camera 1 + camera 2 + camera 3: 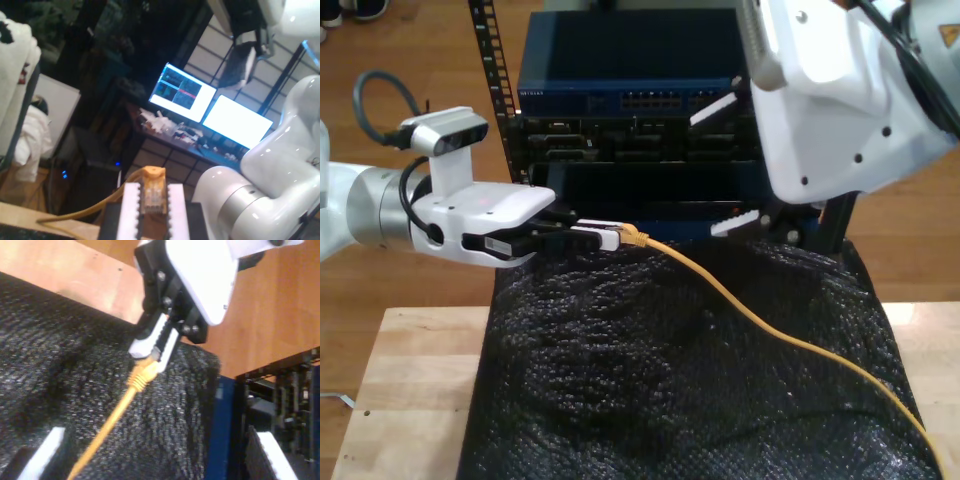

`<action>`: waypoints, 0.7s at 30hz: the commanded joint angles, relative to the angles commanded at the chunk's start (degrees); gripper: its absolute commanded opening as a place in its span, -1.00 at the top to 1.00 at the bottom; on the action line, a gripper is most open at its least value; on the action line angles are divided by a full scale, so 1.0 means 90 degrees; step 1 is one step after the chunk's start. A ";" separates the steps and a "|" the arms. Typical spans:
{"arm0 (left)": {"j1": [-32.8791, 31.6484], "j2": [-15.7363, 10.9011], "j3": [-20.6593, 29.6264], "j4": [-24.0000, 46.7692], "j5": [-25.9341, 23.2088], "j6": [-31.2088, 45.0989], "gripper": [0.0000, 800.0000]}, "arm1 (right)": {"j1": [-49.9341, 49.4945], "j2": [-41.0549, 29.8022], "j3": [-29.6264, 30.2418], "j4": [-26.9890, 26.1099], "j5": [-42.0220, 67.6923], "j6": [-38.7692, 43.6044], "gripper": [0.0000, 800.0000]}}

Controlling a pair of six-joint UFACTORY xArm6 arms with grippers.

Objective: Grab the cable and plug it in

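The counter [410,380] fills the lower part of the exterior view, and a black mat [670,370] is draped over its middle. Behind the mat, in the upper centre of that view, a rack [630,120] of network gear is stood, with a row of ports [655,101] seen on the blue unit at the top.

My first gripper [610,237] is reached in from the exterior view's left and is clamped on the plug end of the cable [740,300]; in the first wrist view the orange boot is seen pinched between the white pads [131,210]. From there the cable is trailed across the mat toward the lower right corner of the exterior view, where it is cut off by the frame edge.

My second gripper [150,460] is held above the mat with its pads spread apart and nothing between them; the large white arm at the exterior view's upper right is taken to be its arm.

The move ahead turns on one relation: the plug's long axis is laid roughly level, toward the exterior view's right, while the ports face out of the rack, higher in the frame. A turn toward the rack is judged necessary before insertion.

The clear tip is seen between the pads, but its latch side cannot be told. The intended port cannot be made out.
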 joint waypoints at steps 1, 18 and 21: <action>0.0000 0.0029 -0.0039 -0.0010 0.0049 0.0000 0.99 | 0.0039 -0.0010 0.0010 -0.0010 -0.0078 -0.0029 -0.99; 0.0098 0.0488 -0.0029 -0.0440 0.0733 -0.0137 0.94 | 0.1260 -0.0068 0.0527 0.0000 -0.0889 -0.0547 -0.99; 0.0098 0.0527 -0.0020 -0.0557 0.0879 -0.0147 0.94 | 0.1446 -0.0117 0.0674 -0.0010 -0.1211 -0.0547 -0.99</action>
